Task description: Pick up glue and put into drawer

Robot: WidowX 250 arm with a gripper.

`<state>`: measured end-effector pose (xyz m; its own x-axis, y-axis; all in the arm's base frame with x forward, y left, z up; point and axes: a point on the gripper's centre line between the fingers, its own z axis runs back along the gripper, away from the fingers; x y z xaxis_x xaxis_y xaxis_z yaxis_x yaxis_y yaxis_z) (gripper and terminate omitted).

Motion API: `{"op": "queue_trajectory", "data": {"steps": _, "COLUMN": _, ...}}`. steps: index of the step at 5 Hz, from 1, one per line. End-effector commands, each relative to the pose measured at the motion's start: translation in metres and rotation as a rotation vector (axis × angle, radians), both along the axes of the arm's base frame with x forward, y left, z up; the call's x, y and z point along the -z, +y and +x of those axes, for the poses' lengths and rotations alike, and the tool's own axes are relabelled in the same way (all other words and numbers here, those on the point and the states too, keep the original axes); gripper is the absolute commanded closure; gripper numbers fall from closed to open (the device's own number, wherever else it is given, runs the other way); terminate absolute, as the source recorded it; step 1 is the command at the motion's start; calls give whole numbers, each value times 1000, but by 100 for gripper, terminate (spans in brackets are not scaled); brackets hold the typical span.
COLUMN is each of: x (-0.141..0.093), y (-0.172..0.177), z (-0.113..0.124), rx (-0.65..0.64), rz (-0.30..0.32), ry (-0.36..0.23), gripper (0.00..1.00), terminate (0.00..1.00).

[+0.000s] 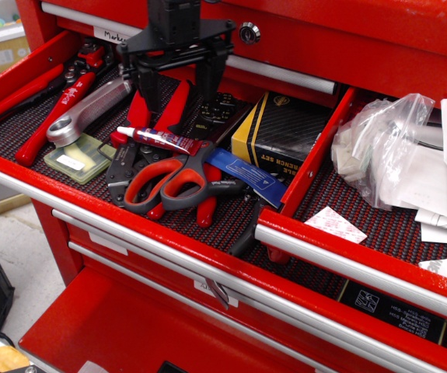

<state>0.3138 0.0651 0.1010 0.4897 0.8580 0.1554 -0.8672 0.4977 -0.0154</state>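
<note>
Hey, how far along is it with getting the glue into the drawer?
Nothing looks done yet: the glue lies in the open drawer across the red pliers handles and above the scissors, ungripped. In hand: the gripper hangs open just above it. Left: close on the tube, lift and place it.
</note>
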Motion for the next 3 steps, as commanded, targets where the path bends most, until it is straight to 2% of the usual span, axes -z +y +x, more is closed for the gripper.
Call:
{"op": "queue_trajectory", "data": {"steps": 1, "x": 9, "y": 17, "z": -2, "rx": -159, "rz": -23, "ry": -32, "gripper": 0, "terminate": 0}}
{"op": "queue_trajectory", "data": {"steps": 3, "x": 35, "y": 22, "z": -1, "rx": -176, "rz": -55, "ry": -40, "gripper": 0, "terminate": 0}}
